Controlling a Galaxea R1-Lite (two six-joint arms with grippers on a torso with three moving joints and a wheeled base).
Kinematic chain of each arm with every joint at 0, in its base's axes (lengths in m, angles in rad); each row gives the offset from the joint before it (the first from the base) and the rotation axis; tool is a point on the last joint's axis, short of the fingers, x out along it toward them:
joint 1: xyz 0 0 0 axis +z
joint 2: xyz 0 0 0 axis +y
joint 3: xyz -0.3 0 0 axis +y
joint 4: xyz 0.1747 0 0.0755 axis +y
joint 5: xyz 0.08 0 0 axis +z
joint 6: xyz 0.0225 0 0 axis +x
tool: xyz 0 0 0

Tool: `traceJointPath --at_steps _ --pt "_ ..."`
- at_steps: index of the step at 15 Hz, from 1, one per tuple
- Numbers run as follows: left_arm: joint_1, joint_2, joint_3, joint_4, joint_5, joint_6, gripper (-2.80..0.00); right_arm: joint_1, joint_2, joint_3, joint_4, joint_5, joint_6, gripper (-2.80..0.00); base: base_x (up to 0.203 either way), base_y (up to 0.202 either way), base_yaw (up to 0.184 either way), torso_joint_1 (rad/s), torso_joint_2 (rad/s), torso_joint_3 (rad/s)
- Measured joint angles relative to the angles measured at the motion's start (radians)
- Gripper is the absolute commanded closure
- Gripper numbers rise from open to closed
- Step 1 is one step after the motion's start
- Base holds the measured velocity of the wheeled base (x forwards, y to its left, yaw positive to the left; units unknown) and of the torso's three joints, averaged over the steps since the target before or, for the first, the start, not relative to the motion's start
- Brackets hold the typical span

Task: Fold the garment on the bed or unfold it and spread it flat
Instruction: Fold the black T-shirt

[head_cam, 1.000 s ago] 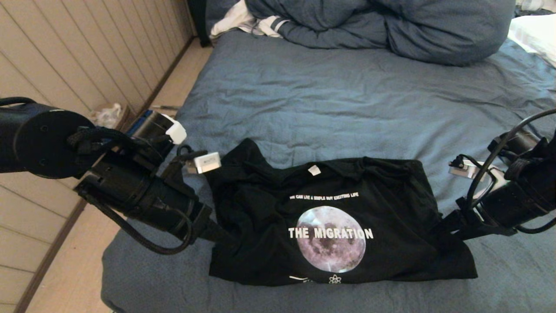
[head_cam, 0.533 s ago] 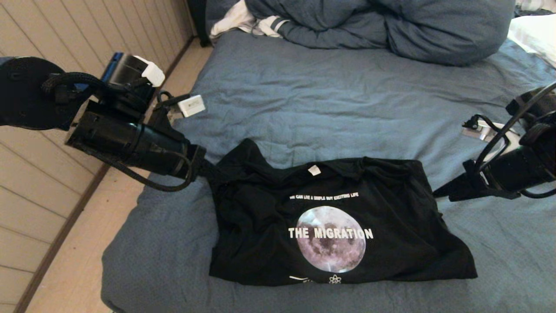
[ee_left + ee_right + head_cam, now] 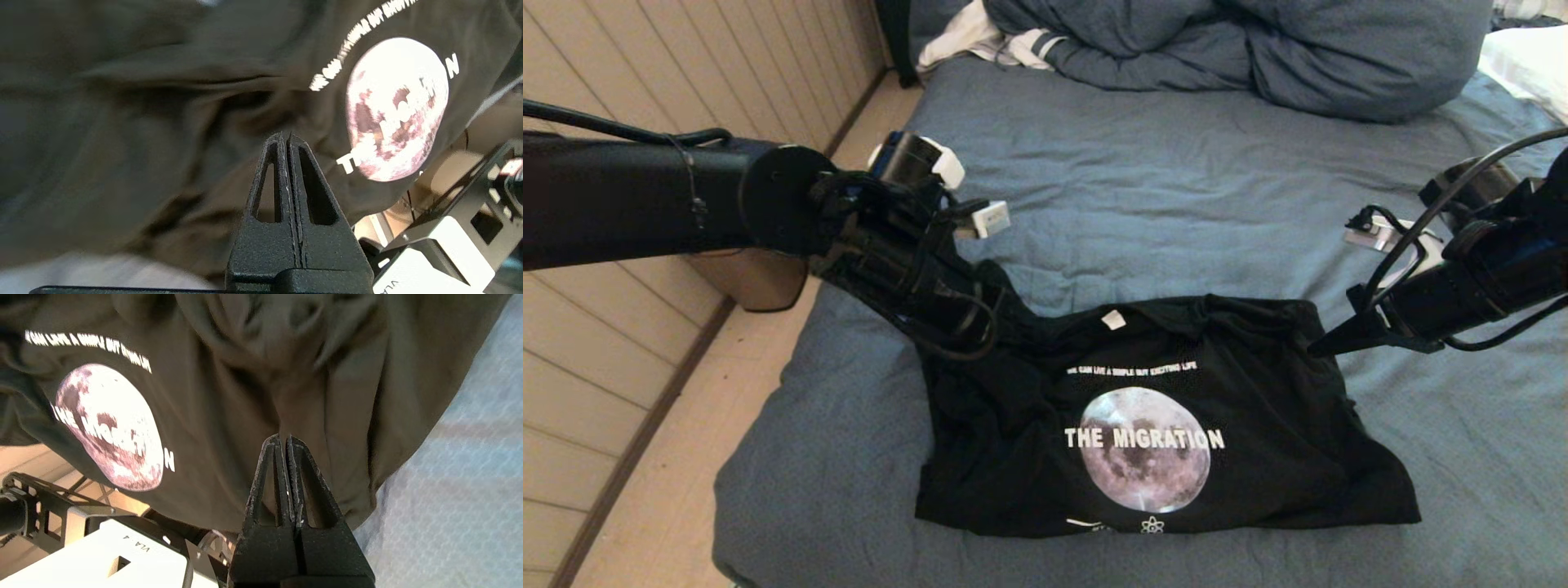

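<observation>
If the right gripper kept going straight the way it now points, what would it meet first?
Most likely the black T-shirt: the right gripper, jaws shut, points at its upper right corner and looks about to touch it, though depth is unclear.

Bed (image 3: 1176, 204): wide mattress under wrinkled blue-grey cover, running along the panelled wall side. Lying on it, near the front edge: black T-shirt (image 3: 1160, 425), folded and rumpled, moon print and white lettering facing up. At the far end: bunched blue-grey duvet (image 3: 1258, 49). Beside it, far left corner, white cloth with dark stripes (image 3: 988, 41). Far right edge, white pillow (image 3: 1531, 65).
</observation>
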Motion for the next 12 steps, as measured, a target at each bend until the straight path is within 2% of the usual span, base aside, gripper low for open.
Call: traceJointPath --at_steps 3,7,10,12 --pt "-0.057 0.044 -0.007 0.000 0.004 0.004 0.00 0.017 0.030 -0.028 -0.001 0.008 0.030 0.00 0.000 0.000 0.000 0.000 0.00 0.000" --pt "-0.085 0.101 -0.027 0.000 0.007 0.008 0.00 0.022 0.051 -0.038 -0.002 0.009 0.033 0.00 0.000 0.000 0.000 0.000 0.00 0.000" --pt "-0.076 0.166 -0.108 -0.008 0.016 0.006 0.00 0.029 0.055 -0.039 -0.001 0.009 0.041 0.00 0.000 0.000 0.000 0.000 0.00 0.000" --pt "-0.042 0.204 -0.140 -0.099 0.055 0.005 0.00 0.034 0.055 -0.045 -0.002 0.008 0.043 0.00 0.000 0.000 0.000 0.000 0.00 0.000"
